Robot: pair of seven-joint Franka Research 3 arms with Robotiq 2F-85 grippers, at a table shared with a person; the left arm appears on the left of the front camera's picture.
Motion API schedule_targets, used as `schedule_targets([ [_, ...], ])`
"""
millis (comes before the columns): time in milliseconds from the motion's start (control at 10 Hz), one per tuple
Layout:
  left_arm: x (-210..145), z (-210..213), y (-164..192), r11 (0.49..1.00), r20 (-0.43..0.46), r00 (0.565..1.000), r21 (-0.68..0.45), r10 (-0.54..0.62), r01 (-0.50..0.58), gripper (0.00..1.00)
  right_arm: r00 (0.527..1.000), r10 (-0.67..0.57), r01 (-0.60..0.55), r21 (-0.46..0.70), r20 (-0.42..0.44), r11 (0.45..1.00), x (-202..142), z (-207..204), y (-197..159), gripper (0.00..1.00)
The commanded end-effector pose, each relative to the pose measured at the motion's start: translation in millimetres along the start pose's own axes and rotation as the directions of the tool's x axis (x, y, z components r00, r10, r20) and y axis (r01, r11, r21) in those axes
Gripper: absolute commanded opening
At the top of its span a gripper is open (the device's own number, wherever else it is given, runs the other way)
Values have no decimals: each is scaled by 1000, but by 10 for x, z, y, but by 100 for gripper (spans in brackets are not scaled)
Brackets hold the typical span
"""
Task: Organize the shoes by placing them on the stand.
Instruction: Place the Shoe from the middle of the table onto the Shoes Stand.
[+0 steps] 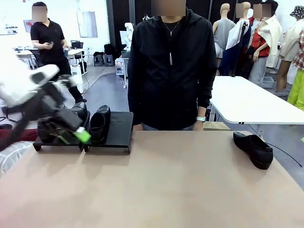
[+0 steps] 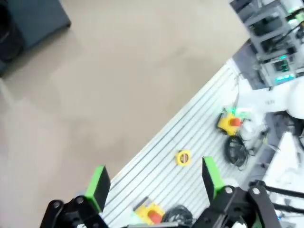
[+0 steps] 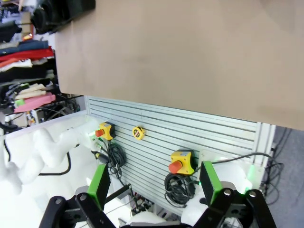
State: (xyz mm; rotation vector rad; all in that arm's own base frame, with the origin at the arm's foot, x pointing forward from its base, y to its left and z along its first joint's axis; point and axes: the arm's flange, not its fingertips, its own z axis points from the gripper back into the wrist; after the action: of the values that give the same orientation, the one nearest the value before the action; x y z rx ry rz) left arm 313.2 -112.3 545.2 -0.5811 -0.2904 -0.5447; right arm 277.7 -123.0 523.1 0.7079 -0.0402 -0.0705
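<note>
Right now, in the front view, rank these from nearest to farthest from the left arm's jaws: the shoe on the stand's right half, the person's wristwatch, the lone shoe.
1. Shoe: on the stand, just right of the left gripper.
2. Wristwatch: far edge, right of centre.
3. Lone shoe: far right of the table.

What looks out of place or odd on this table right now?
One glossy black leather loafer lies alone near the beige table's right edge, far from the low black stand at the left, where other matching loafers sit.
</note>
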Motion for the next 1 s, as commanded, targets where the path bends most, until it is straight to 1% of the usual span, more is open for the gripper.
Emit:
schedule_targets([
  [0,-498,194,494,959,146,948,-79,283,-274,100,1000,-22,22,8,13,1000,2,5,40,100],
  [100,-825,309,701,912,291,865,-107,410,-396,100,1000,-22,22,8,13,1000,2,5,40,100],
  [200,-1077,396,889,875,385,787,-182,483,-448,100,1000,-22,22,8,13,1000,2,5,40,100],
  [300,-1204,402,1086,845,417,735,-274,535,-459,100,1000,-22,22,8,13,1000,2,5,40,100],
  [400,-1242,345,1307,832,404,733,-361,547,-422,100,1000,-22,22,8,13,1000,2,5,40,100],
  [500,-1188,241,1462,831,302,820,-448,486,-328,100,1000,-22,22,8,13,1000,2,5,40,100],
  [600,-859,1045,1378,828,362,745,-271,561,-491,100,1000,-22,22,8,13,1000,2,5,40,100],
  [900,-859,1045,1378,828,362,745,-271,561,-491,100,1000,-22,22,8,13,1000,2,5,40,100],
])
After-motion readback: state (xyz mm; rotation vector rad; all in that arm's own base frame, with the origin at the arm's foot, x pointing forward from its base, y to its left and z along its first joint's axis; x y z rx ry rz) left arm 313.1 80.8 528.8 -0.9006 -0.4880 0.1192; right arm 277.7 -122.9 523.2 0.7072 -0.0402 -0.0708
